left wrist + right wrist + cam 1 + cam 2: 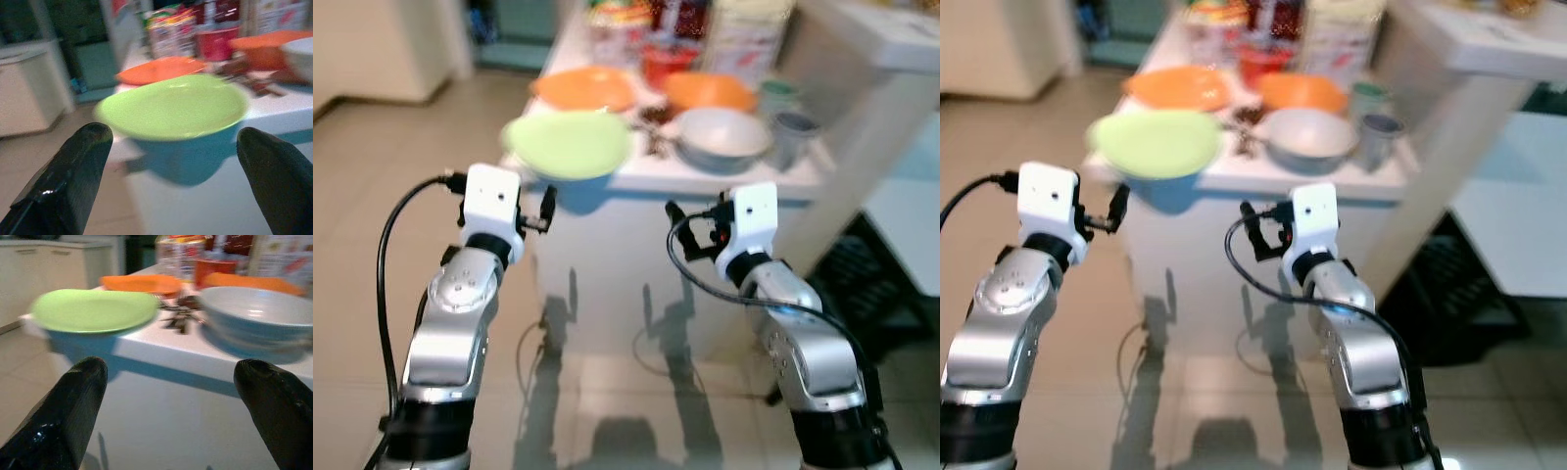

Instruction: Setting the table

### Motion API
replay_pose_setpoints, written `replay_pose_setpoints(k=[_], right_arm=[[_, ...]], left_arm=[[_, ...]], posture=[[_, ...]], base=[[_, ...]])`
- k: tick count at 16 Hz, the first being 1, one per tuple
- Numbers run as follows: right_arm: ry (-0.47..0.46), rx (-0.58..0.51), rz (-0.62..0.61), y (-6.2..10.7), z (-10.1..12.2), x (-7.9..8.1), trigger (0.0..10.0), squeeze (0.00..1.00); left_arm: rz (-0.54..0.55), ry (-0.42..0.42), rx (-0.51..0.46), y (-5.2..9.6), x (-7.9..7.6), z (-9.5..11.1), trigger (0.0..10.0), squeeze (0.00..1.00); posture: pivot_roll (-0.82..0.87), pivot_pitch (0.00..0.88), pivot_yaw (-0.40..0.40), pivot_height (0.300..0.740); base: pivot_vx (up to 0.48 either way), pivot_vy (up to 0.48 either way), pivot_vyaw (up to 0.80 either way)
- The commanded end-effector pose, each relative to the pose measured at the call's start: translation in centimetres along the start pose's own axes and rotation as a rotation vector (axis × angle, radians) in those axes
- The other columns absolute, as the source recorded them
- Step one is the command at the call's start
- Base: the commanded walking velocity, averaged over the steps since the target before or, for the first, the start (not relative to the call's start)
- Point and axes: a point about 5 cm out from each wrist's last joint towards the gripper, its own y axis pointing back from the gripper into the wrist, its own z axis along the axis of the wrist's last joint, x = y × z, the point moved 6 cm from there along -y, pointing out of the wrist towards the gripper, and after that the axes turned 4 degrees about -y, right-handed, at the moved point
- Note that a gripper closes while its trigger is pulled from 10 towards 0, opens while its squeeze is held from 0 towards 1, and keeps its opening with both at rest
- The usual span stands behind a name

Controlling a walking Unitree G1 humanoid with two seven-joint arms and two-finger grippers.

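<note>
1. While both arms hover short of the white desk (724,176), the left gripper (171,161) and right gripper (171,396) hold their jaws wide apart, empty.
2. The green plate (566,143) overhangs the desk's near corner, beside a white bowl (722,135).

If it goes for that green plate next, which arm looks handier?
Probably the left. The left gripper is open and aimed straight at the green plate, which overhangs the table corner on that side. The right gripper faces the grey bowl instead.
</note>
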Motion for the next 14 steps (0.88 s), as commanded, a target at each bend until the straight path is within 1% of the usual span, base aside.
replay_pose_setpoints(k=[1, 2, 3, 4, 5, 6, 7, 8, 9, 10, 11, 12, 13, 14], right_arm=[[0.010, -0.001, -0.025, 0.5, 0.0, -1.3, 10.0, 0.00], [0.004, -0.009, -0.010, 0.5, 0.2, -1.1, 10.0, 0.00], [0.015, -0.026, 0.023, 0.6, 0.6, -0.6, 10.0, 0.00], [0.019, -0.030, 0.038, 0.7, 0.7, -0.4, 10.0, 0.00], [0.011, -0.033, 0.099, 0.9, 0.7, 0.4, 10.0, 0.00], [0.007, -0.040, 0.150, 1.2, 0.9, 0.9, 10.0, 0.00], [0.006, -0.047, 0.179, 1.5, 1.1, 1.2, 10.0, 0.00], [0.007, -0.051, 0.196, 1.6, 1.2, 1.3, 10.0, 0.00], [0.007, -0.056, 0.211, 1.8, 1.3, 1.3, 10.0, 0.00], [0.006, -0.058, 0.220, 1.9, 1.4, 1.4, 10.0, 0.00], [0.005, -0.059, 0.225, 1.9, 1.5, 1.4, 10.0, 0.00], [-0.002, -0.054, 0.258, 2.1, 1.4, 1.8, 10.0, 0.00], [-0.013, -0.050, 0.286, 2.3, 1.3, 2.1, 10.0, 0.00], [-0.018, -0.045, 0.303, 2.4, 1.3, 2.4, 10.0, 0.00]], left_arm=[[-0.054, 0.015, 0.000, -0.3, -1.4, 0.3, 10.0, 0.00], [-0.067, 0.046, 0.004, -0.3, -1.7, 0.3, 10.0, 0.00], [-0.075, 0.082, 0.008, -0.1, -1.7, 0.3, 10.0, 0.00], [-0.075, 0.095, 0.013, -0.1, -1.7, 0.2, 10.0, 0.00], [-0.074, 0.126, 0.021, 0.0, -1.4, 0.1, 10.0, 0.00], [-0.055, 0.138, 0.033, 0.1, -0.9, -0.1, 10.0, 0.00], [-0.040, 0.137, 0.042, 0.2, -0.5, -0.3, 10.0, 0.00], [-0.033, 0.154, 0.033, 0.3, -0.1, -0.1, 10.0, 0.00], [-0.021, 0.203, 0.021, 0.5, 0.5, 0.3, 10.0, 0.00], [-0.018, 0.246, 0.025, 0.6, 0.8, 0.3, 10.0, 0.16], [-0.017, 0.273, 0.029, 0.7, 0.9, 0.3, 10.0, 0.16], [0.029, 0.404, 0.098, 0.6, 1.8, -1.0, 10.0, 1.00], [0.053, 0.516, 0.140, 0.5, 2.2, -1.8, 10.0, 1.00], [0.042, 0.609, 0.149, 0.3, 2.0, -2.0, 10.0, 1.00]], posture=[[0.04, 0.000, -0.061, 0.740], [0.04, 0.000, -0.060, 0.740], [0.04, 0.000, -0.059, 0.740], [0.04, 0.000, -0.059, 0.740], [0.04, 0.000, -0.059, 0.740], [0.04, 0.000, -0.059, 0.740], [0.04, 0.000, -0.058, 0.740], [0.04, 0.000, -0.058, 0.740], [0.04, 0.000, -0.058, 0.740], [0.04, 0.000, -0.058, 0.740], [0.04, 0.000, -0.058, 0.740], [0.04, 0.000, -0.060, 0.740], [0.03, 0.000, -0.058, 0.740], [0.03, 0.000, -0.056, 0.740]], base=[[0.379, 0.000, -0.78], [0.368, 0.000, -0.60], [0.364, 0.000, 0.00], [0.364, 0.000, 0.00], [0.326, 0.000, 0.00], [0.000, 0.000, 0.00], [0.000, 0.000, 0.00], [0.000, 0.000, 0.00], [0.000, 0.000, 0.00], [0.000, 0.000, 0.00], [0.000, 0.000, 0.00], [0.000, 0.000, 0.00], [0.000, 0.000, 0.00], [0.000, 0.000, 0.00]])
